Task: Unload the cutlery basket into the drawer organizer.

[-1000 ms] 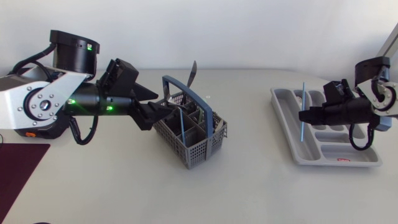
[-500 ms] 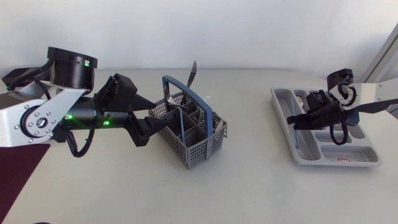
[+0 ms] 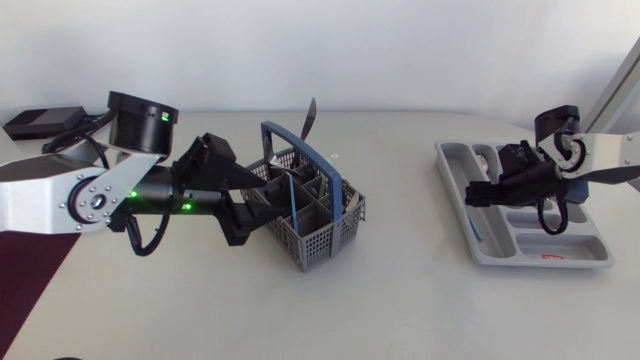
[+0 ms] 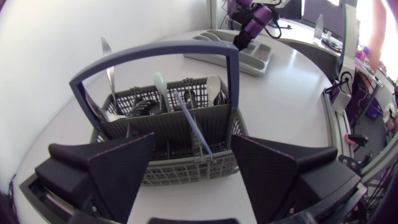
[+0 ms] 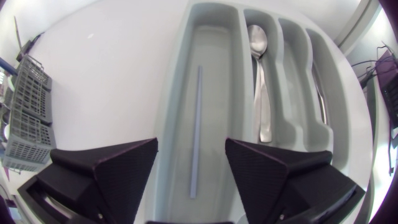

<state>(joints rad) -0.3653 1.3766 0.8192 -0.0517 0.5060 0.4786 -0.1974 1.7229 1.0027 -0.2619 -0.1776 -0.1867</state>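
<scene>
The right gripper point(image 5: 191, 168) hangs with fingers spread wide and nothing between them, directly over the longest compartment of the grey drawer organizer point(image 5: 180, 93), where a blue straw point(image 5: 196, 130) lies flat along the trough. A spoon point(image 5: 260, 62) rests in the next compartment. Well apart across the white table point(image 3: 400, 300), the left gripper point(image 4: 193, 180) is likewise splayed and holding nothing, just short of the near wall of the grey cutlery basket point(image 4: 180, 134). A second blue straw point(image 4: 191, 124) leans inside the basket under its blue handle point(image 4: 155, 50), with spoons and other cutlery standing behind it.
</scene>
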